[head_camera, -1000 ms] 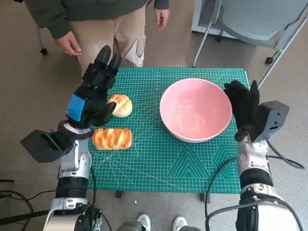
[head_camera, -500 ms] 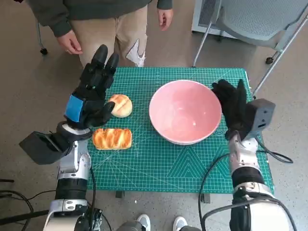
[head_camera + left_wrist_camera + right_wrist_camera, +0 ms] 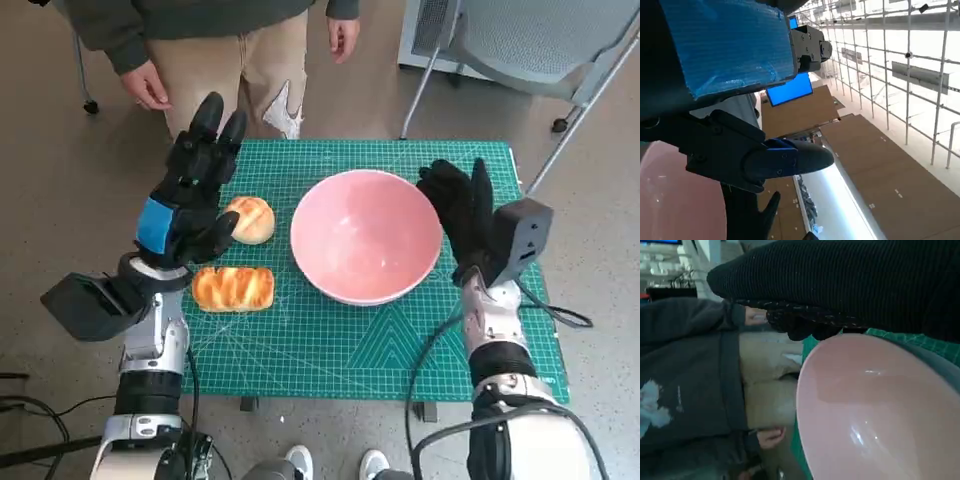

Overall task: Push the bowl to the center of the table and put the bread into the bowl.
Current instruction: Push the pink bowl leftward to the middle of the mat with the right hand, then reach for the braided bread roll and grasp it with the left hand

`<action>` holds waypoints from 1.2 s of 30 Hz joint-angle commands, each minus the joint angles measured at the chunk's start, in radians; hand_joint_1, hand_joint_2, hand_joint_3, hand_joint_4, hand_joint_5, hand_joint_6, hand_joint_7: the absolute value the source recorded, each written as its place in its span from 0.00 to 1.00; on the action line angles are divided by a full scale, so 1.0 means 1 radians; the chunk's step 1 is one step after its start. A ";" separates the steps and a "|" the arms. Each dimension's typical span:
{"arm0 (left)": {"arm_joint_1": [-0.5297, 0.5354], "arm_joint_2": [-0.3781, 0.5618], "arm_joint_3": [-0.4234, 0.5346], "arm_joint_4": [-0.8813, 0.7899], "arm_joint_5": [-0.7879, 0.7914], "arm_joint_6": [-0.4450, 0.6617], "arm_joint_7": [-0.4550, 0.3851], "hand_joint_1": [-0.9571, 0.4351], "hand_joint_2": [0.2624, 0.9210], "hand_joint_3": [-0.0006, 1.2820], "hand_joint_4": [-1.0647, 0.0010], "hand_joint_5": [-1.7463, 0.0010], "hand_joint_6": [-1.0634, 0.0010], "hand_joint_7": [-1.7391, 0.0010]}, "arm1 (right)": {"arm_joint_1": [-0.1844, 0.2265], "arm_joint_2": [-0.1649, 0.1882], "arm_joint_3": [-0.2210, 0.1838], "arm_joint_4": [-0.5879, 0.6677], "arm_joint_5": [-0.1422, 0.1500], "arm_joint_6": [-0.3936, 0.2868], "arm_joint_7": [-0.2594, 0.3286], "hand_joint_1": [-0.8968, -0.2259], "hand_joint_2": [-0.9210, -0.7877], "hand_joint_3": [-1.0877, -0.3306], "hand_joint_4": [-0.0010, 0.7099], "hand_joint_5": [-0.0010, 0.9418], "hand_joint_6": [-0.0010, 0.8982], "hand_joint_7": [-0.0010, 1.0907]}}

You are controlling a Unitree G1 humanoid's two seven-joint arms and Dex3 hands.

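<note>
A large pink bowl (image 3: pixel 365 235) stands on the green cutting mat (image 3: pixel 330 340), near the mat's middle. My right hand (image 3: pixel 462 212) presses against the bowl's right rim, fingers curled together. The bowl (image 3: pixel 880 415) fills the right wrist view under the glove (image 3: pixel 850 285). A round bun (image 3: pixel 250 219) and a long glazed loaf (image 3: pixel 233 288) lie at the mat's left side. My left hand (image 3: pixel 190 195) hovers open above the left edge, beside the bun, holding nothing. In the left wrist view the taped hand (image 3: pixel 725 55) and a slice of the bowl (image 3: pixel 675 200) show.
A person (image 3: pixel 215 45) stands at the table's far side, hands hanging near the far left corner; the same person (image 3: pixel 695 385) shows in the right wrist view. A grey chair (image 3: pixel 540 50) stands at the far right.
My right hand has slid the bowl leftward across the mat, from the right side toward the middle. The left hand and both breads stayed in place.
</note>
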 commanded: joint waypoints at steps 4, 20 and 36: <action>0.003 0.004 -0.001 0.001 -0.006 0.012 -0.003 0.17 1.00 0.33 1.00 1.00 0.96 0.95 | 0.006 0.008 0.006 0.006 -0.010 -0.001 0.013 0.41 0.00 0.28 0.28 0.00 0.23 0.06; 0.021 0.007 0.007 -0.034 -0.016 0.022 0.003 0.18 1.00 0.35 1.00 1.00 0.99 0.93 | 0.012 -0.065 0.047 -0.102 -0.052 -0.211 -0.045 0.35 0.00 0.30 0.28 0.00 0.25 0.07; 0.027 -0.001 0.007 -0.060 -0.015 0.018 0.019 0.18 1.00 0.36 1.00 1.00 1.00 0.90 | 0.123 -0.075 0.167 -0.384 -0.135 -0.546 -0.057 0.31 0.00 0.35 0.29 0.01 0.25 0.08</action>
